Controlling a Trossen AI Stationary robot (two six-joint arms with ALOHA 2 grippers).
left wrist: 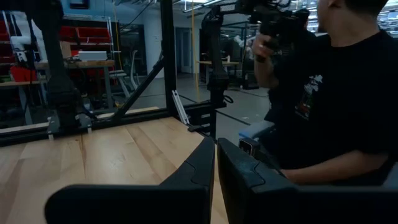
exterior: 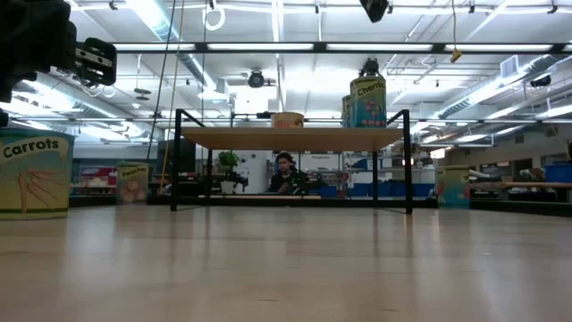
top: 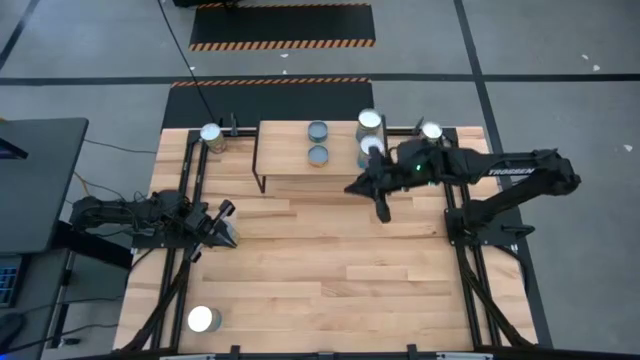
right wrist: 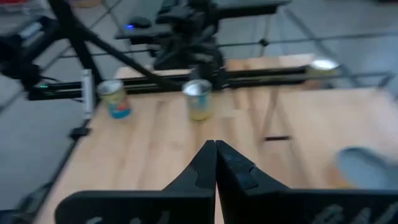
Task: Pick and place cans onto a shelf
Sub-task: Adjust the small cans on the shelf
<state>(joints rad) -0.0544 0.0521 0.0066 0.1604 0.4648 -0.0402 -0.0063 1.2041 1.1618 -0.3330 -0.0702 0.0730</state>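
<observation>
The shelf (top: 300, 172) stands at the table's far middle. On it are two small blue-grey-topped cans (top: 318, 130) (top: 318, 154) and two silver-topped cans (top: 370, 121) (top: 369, 146); the low view shows three cans (exterior: 367, 100) on its board. Other cans stand upright on the table at the far left (top: 211, 134), far right (top: 432, 130) and near left (top: 204, 319). My right gripper (top: 383, 212) is shut and empty above the table, just near of the shelf's right end. My left gripper (top: 226, 222) is shut and empty at the table's left.
The right wrist view shows two cans (right wrist: 115, 99) (right wrist: 199, 99) on the table near my left arm. Black frame rails run along both table sides (top: 190, 190) (top: 450, 200). A person (left wrist: 336, 93) stands beyond the table's near side. Bare planks (top: 330, 270) fill the middle.
</observation>
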